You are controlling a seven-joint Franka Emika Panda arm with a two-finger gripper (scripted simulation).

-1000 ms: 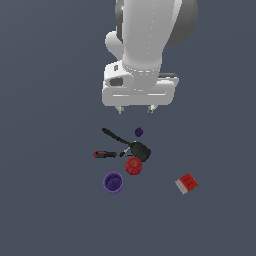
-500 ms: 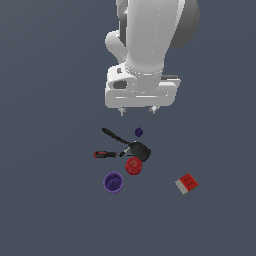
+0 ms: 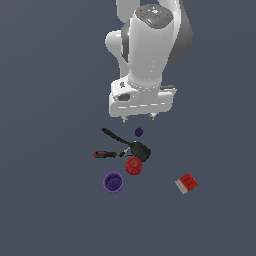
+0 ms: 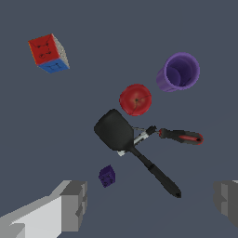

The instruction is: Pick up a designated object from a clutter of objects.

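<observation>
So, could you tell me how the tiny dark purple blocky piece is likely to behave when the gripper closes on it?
The tiny dark purple blocky piece looks rigid with flat faces, so it probably won't roll. Being the smallest item, it seems light and might skid if nudged off-centre. It lies apart from the black long-handled spatula, so the open gripper likely has room.

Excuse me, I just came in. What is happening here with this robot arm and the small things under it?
A simulated Panda arm hangs above a clutter of small items. Its gripper is open and holds nothing. The target, a tiny purple block, lies beside the black spatula, apart from the purple cup, the red apple, the red-handled tool and the coloured cube. Nothing is grasped yet.
</observation>
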